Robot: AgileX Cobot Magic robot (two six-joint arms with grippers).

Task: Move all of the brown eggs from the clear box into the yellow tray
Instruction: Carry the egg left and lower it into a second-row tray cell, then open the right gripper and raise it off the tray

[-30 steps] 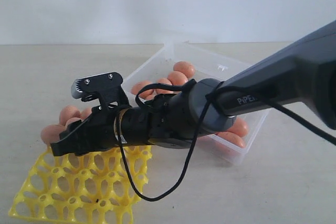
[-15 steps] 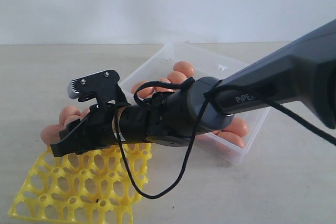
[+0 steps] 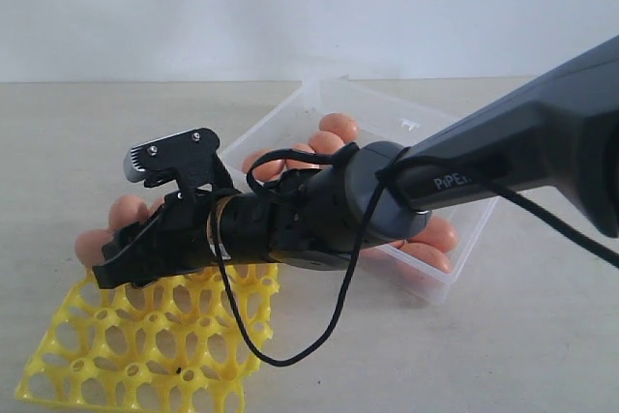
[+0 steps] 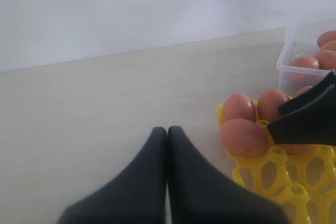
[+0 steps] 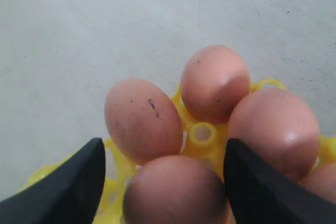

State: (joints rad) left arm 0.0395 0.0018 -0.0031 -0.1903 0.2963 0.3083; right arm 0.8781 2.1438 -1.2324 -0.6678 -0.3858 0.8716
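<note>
While the right gripper (image 5: 164, 145) hangs low over the yellow tray (image 3: 145, 355), we see its fingers (image 5: 68, 187) spread to either side of one brown egg (image 5: 176, 192) seated in a cup directly between them. A sliver of tray shows between that egg and one finger, so we judge it set down rather than pinched. Just beyond the fingertips, three more eggs (image 5: 215, 82) fill the neighbouring cups; many other cups stand empty. Only the seated egg's rounded top shows, so we cannot tell its long axis.

The coming move, as we judge it, turns on what lies behind these fingers. The clear box (image 3: 290, 118) sits back along the right arm, beneath its wrist and forearm, with several brown eggs (image 3: 338, 128) inside. So the fingers should rise straight off the egg before drawing back.

The left gripper (image 4: 167, 129) has its fingers pressed together on nothing, high beside the tray. From it the box lies past the tray, so we judge the right arm nearer.
</note>
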